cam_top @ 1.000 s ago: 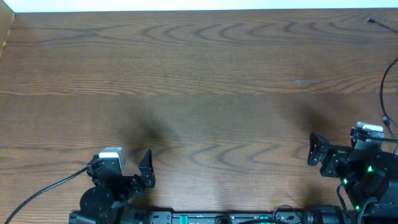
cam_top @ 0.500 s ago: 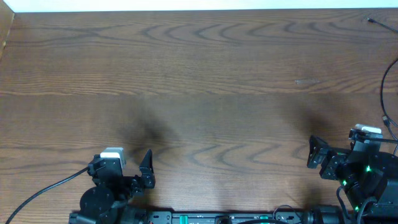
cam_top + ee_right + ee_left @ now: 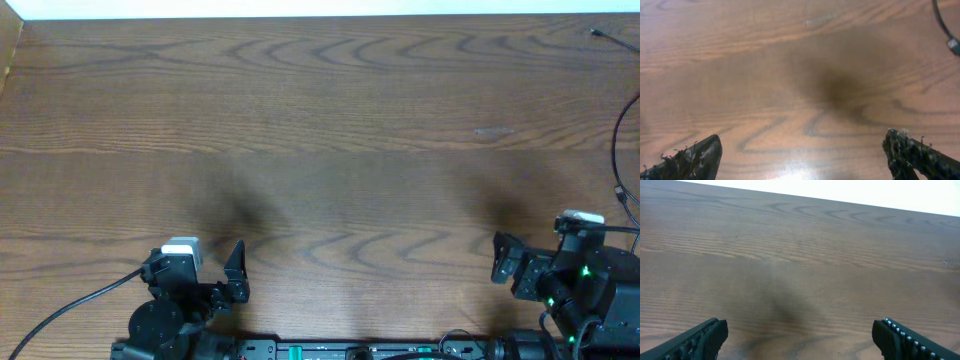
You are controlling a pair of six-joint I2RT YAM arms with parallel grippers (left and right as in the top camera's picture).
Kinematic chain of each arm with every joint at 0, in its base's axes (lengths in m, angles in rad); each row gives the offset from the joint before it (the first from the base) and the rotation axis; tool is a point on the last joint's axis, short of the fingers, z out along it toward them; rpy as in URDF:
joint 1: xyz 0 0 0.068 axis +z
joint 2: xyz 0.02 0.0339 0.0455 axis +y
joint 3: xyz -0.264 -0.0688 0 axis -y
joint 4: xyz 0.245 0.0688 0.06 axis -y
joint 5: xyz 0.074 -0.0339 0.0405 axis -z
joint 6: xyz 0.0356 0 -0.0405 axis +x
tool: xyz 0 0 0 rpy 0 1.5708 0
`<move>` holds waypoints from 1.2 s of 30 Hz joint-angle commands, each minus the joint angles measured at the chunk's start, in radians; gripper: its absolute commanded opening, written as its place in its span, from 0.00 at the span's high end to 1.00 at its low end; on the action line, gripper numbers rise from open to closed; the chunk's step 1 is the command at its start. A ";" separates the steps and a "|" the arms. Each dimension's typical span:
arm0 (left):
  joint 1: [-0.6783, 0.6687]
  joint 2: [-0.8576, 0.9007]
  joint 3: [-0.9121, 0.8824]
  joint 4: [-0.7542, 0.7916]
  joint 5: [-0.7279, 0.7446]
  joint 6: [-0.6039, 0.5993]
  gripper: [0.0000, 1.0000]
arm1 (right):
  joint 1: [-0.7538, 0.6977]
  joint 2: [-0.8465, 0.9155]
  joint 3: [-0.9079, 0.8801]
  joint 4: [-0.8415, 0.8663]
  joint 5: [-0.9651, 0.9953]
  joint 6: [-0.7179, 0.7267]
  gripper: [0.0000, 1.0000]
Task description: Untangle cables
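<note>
The palm-sized bundle of cables is out of view in every frame. My left gripper (image 3: 233,272) sits near the table's front edge at the left; it is open and empty, with only bare wood between its fingers in the left wrist view (image 3: 800,341). My right gripper (image 3: 505,262) sits near the front edge at the right, also open and empty, as the right wrist view (image 3: 802,156) shows. A thin black cord (image 3: 615,135) curves along the table's right edge. Its small plug end (image 3: 953,45) shows in the right wrist view.
The wooden table (image 3: 320,120) fills the overhead view, with a pale strip along its far edge. A small dark cord tip (image 3: 597,33) lies at the far right corner. A thicker black lead (image 3: 70,305) runs from the left arm's wrist.
My right gripper has drawn back slightly toward the table's front edge. The left arm has not moved.
</note>
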 commanded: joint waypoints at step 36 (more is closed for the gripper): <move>0.072 -0.052 -0.451 0.537 -0.048 0.017 0.02 | 0.005 0.002 -0.006 -0.061 0.012 -0.003 0.01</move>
